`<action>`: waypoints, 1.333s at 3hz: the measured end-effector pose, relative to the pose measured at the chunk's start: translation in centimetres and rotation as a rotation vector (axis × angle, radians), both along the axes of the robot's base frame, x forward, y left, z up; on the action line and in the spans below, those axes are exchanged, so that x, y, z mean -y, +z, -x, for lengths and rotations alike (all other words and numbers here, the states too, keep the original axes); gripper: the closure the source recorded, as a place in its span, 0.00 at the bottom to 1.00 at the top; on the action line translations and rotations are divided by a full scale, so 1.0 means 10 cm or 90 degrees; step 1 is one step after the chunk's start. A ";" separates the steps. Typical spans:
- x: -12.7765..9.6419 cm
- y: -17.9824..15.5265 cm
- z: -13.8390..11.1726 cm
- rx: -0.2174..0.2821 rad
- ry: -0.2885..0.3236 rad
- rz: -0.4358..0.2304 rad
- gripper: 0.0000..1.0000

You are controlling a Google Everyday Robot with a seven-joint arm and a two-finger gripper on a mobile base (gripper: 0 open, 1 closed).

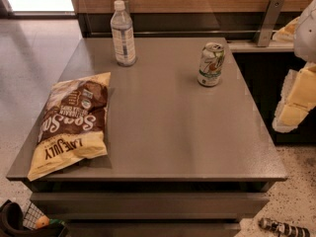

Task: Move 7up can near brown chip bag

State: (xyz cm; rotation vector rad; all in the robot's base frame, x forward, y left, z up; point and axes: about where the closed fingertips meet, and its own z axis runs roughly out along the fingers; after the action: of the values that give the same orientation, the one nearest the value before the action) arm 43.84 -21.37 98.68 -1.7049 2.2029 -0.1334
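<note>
The 7up can (pixel 211 64) stands upright on the grey table (pixel 173 132), towards the back right. The brown chip bag (pixel 71 122) lies flat at the table's left edge, its brown middle panel with white lettering facing up and pale yellow ends. My gripper (pixel 295 101) is at the right edge of the camera view, beyond the table's right side, well apart from the can and holding nothing I can see.
A clear plastic water bottle (pixel 123 33) stands upright at the table's back left. A wooden wall and a ledge with a metal bracket (pixel 269 21) run behind the table. A dark basket (pixel 22 221) sits on the floor at bottom left, and a striped object (pixel 284 227) at bottom right.
</note>
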 end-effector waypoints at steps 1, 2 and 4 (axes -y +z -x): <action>0.00 0.00 0.00 0.000 0.000 0.000 0.00; 0.05 0.01 -0.13 0.017 -0.006 -0.019 0.00; 0.31 -0.15 -1.10 0.126 -0.019 -0.209 0.00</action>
State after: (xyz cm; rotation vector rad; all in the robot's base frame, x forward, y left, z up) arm 54.85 -24.51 97.14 -1.4172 1.9793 0.0494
